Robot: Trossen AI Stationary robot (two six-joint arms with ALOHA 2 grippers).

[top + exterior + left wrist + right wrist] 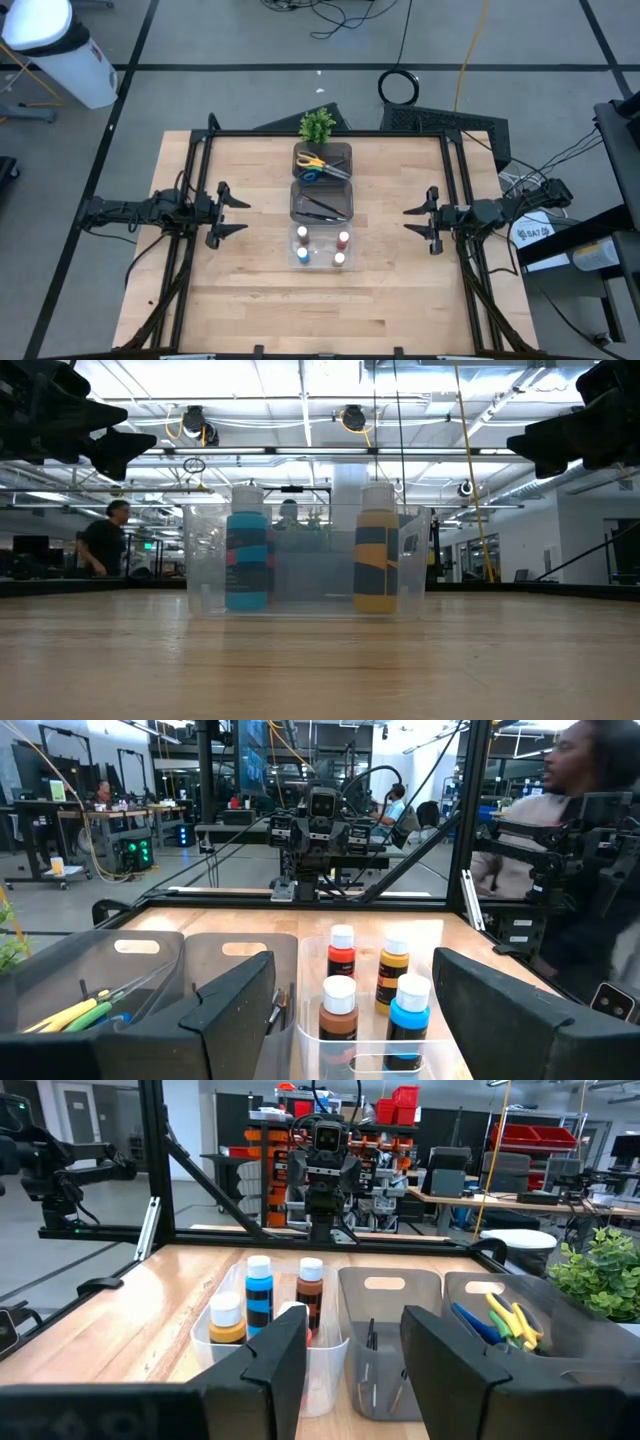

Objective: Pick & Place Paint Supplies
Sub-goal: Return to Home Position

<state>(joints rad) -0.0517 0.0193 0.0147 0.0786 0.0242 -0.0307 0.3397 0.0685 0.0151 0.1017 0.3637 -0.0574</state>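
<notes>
Three bins stand in a row down the table's middle. The near clear bin (322, 247) holds upright paint bottles: blue (407, 1020), brown (338, 1015), red (341, 960) and ochre (393, 975). The middle dark bin (322, 203) holds thin paintbrushes (372, 1350). Scissors (322, 166) with yellow and blue handles lie in the far bin. My left gripper (238, 216) hangs open, level, left of the bins. My right gripper (412, 220) hangs open on their right. Both are above the table with nothing between their fingers.
A small green potted plant (318, 124) stands at the table's far edge behind the bins. A black frame (330, 133) runs along the far and side edges. Bare wood lies between each gripper and the bins and toward the near edge. People show in the room beyond (105, 540).
</notes>
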